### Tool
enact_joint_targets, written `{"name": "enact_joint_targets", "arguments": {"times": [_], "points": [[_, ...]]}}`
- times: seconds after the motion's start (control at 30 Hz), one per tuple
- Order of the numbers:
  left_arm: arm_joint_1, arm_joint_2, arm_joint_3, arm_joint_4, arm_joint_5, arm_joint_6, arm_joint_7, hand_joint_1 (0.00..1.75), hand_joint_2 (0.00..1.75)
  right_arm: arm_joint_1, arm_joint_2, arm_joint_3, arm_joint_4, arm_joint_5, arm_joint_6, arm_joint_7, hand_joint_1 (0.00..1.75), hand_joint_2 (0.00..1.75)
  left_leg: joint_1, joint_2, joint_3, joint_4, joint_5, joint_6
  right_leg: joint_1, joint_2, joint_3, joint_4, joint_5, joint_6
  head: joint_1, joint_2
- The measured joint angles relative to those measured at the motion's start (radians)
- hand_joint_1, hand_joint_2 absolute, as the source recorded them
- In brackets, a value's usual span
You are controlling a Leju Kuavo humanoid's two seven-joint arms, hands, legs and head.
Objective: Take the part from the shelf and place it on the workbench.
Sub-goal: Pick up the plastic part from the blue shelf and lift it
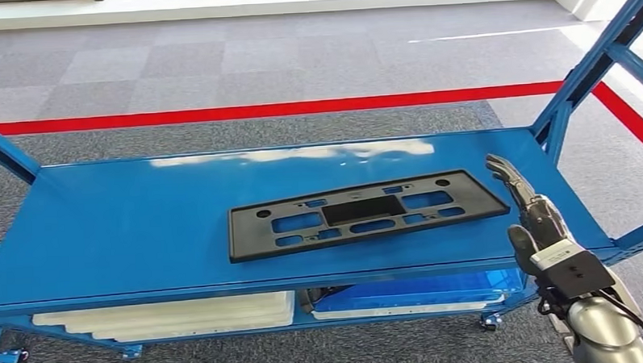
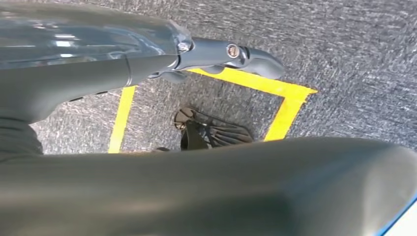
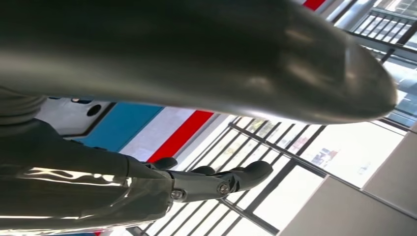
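— Right hand (image 1: 536,222) first, since it sits closest, low at the near corner of the blue shelf (image 1: 102,229). What are its fingers (image 1: 508,173) doing?

— Stretched out and apart, holding nothing. They reach up over the shelf's near right end.

— And the left hand (image 2: 231,54)?

— Hanging over the carpet by a yellow floor marking (image 2: 290,105); fingers straight, nothing in them.

— Where's the part?

— The black plate (image 1: 360,212) lies flat on the top shelf, just beside the right fingertips, its near end close to them but not touching. It runs away from the hand toward the shelf's middle.

— How would it handle?

— My guess: stiff moulded plastic, fairly light, thin, full of cut-outs. Long enough to tip if held at one end only.

— So where to take hold?

— Probably along a long edge near the middle, or through a cut-out. Lying flat, it leaves little room to get fingers under.
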Motion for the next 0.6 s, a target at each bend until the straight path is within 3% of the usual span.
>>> {"name": "enact_joint_targets", "arguments": {"times": [0.07, 0.13, 0.23, 0.3, 0.4, 0.43, 0.47, 0.5, 0.57, 0.6], "points": [[-0.001, -0.001, 0.000, 0.000, 0.002, 0.001, -0.001, 0.00, 0.00, -0.002, -0.002, 0.000, 0.001, 0.003, 0.001, 0.004, 0.00, 0.87, 0.002, 0.000, 0.015, 0.007, -0.019, -0.013, -0.002, -0.001, 0.040, -0.113, 0.077, 0.007, 0.000, 0.000], [-0.001, -0.001, 0.000, 0.000, 0.006, 0.001, -0.002, 0.00, 0.00, -0.004, -0.005, -0.001, 0.003, 0.007, 0.002, 0.011, 0.00, 1.75, -0.001, -0.001, 0.017, 0.016, -0.032, -0.025, -0.001, -0.001, 0.063, -0.173, 0.092, -0.001, 0.001, 0.000], [-0.002, -0.001, 0.000, 0.000, 0.009, 0.000, -0.003, 0.00, 0.00, -0.005, -0.007, 0.000, 0.002, 0.013, 0.004, 0.015, 0.00, 1.75, -0.002, -0.002, 0.014, 0.022, -0.039, -0.031, -0.001, 0.001, 0.066, -0.181, 0.079, -0.021, 0.000, 0.000], [-0.004, -0.003, 0.000, 0.000, 0.010, -0.002, -0.004, 0.00, 0.00, -0.009, -0.009, 0.000, 0.002, 0.015, 0.004, 0.017, 0.00, 1.75, 0.001, -0.002, -0.002, 0.064, -0.065, -0.040, -0.004, 0.000, 0.072, -0.182, 0.074, -0.033, 0.000, 0.000], [-0.004, -0.004, 0.000, 0.000, 0.010, -0.005, -0.007, 0.00, 0.00, -0.013, -0.010, 0.001, 0.002, 0.017, 0.005, 0.018, 0.00, 1.75, 0.007, -0.002, -0.100, 0.248, -0.141, -0.053, -0.004, -0.003, 0.077, -0.182, 0.068, -0.043, 0.000, 0.000], [-0.003, -0.004, 0.000, 0.000, 0.010, -0.006, -0.007, 0.00, 0.00, -0.013, -0.010, 0.001, 0.002, 0.017, 0.005, 0.019, 0.00, 1.75, 0.007, -0.002, -0.132, 0.296, -0.148, -0.054, -0.004, -0.003, 0.079, -0.182, 0.066, -0.044, 0.000, 0.000], [-0.002, -0.004, 0.000, 0.000, 0.010, -0.006, -0.007, 0.00, 0.00, -0.013, -0.010, 0.001, 0.002, 0.018, 0.005, 0.019, 0.00, 1.75, 0.007, -0.002, -0.149, 0.311, -0.135, -0.052, -0.003, -0.002, 0.081, -0.182, 0.063, -0.045, 0.000, 0.000], [-0.001, -0.004, 0.000, 0.001, 0.010, -0.007, -0.007, 0.00, 0.00, -0.013, -0.011, 0.002, 0.002, 0.019, 0.005, 0.020, 0.00, 1.75, 0.007, -0.002, -0.146, 0.286, -0.103, -0.048, -0.002, -0.001, 0.086, -0.182, 0.060, -0.044, 0.000, 0.000], [-0.002, -0.004, 0.000, 0.001, 0.010, -0.008, -0.008, 0.00, 0.00, -0.015, -0.011, 0.002, 0.002, 0.021, 0.005, 0.023, 0.00, 1.75, 0.003, -0.002, -0.103, 0.164, -0.019, -0.032, -0.001, 0.000, 0.098, -0.184, 0.053, -0.042, 0.000, 0.000], [-0.002, -0.004, 0.000, 0.001, 0.010, -0.009, -0.008, 0.00, 0.00, -0.016, -0.012, 0.002, 0.002, 0.022, 0.005, 0.025, 0.00, 1.75, -0.001, -0.003, -0.083, 0.111, 0.009, -0.024, -0.001, 0.001, 0.102, -0.185, 0.050, -0.040, 0.000, 0.000]]}}
